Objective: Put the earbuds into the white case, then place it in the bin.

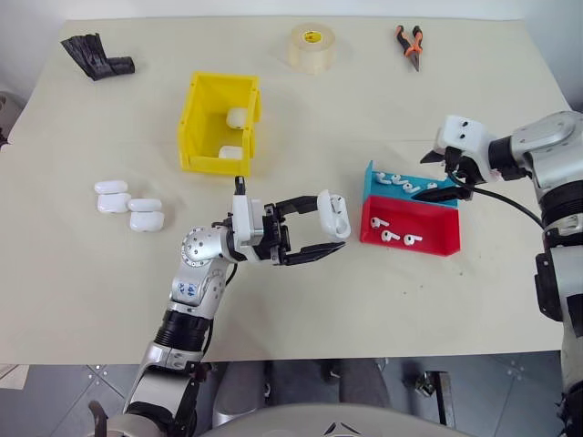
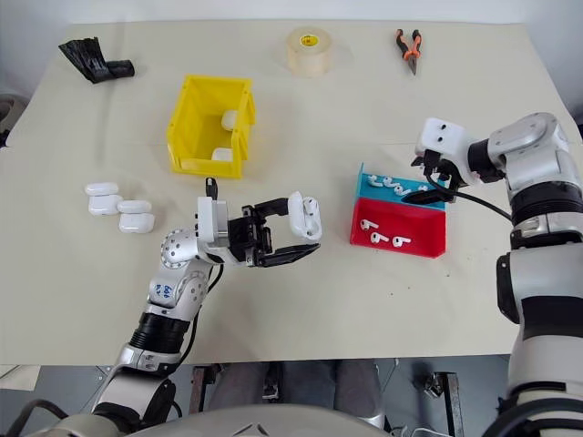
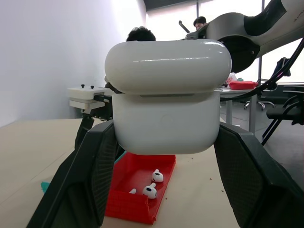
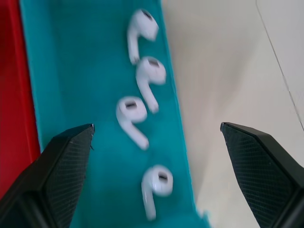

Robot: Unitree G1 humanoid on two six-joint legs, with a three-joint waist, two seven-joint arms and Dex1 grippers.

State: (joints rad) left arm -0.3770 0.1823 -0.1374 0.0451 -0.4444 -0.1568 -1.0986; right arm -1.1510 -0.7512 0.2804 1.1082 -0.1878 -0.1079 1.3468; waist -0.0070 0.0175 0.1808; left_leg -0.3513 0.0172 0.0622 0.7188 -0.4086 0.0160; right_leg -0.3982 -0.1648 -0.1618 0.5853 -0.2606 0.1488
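Earbuds (image 4: 142,80) lie in the blue tray (image 4: 85,71) under the wide-open right gripper (image 1: 444,178). Left gripper (image 1: 321,229) squeezes the white case (image 1: 333,215). No writing can be read.

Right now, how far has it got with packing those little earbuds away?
Two cases already lie in the yellow bin. The left gripper holds a white case with its lid open, while the open right gripper hangs over earbuds in the blue tray. Two cases wait on the table.
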